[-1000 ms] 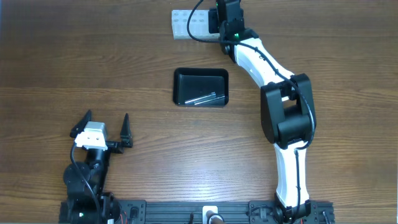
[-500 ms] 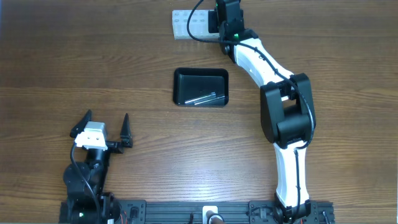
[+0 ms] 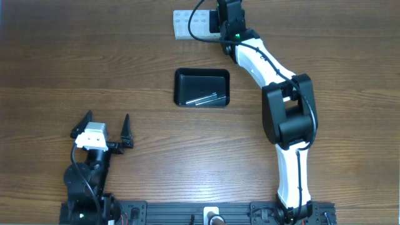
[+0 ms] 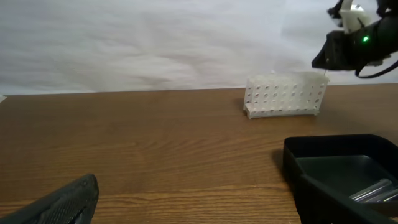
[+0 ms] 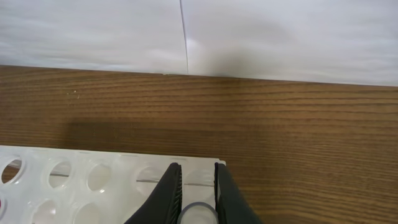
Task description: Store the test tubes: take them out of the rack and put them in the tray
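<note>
The white test-tube rack (image 3: 190,24) stands at the table's far edge. My right gripper (image 3: 217,22) hangs over the rack's right end. In the right wrist view its fingers (image 5: 171,190) stand close on either side of the clear rim of a test tube (image 5: 198,215) that sits in a corner hole of the rack (image 5: 93,180). The black tray (image 3: 202,77) lies mid-table with two tubes (image 3: 201,99) lying in it. My left gripper (image 3: 107,116) rests open near the front left, far from both. The left wrist view shows the rack (image 4: 286,95) and the tray (image 4: 329,155).
Bare wooden table surrounds the tray and rack. A white wall (image 5: 199,31) rises just behind the rack. The right arm's links (image 3: 284,112) stretch along the right side of the table.
</note>
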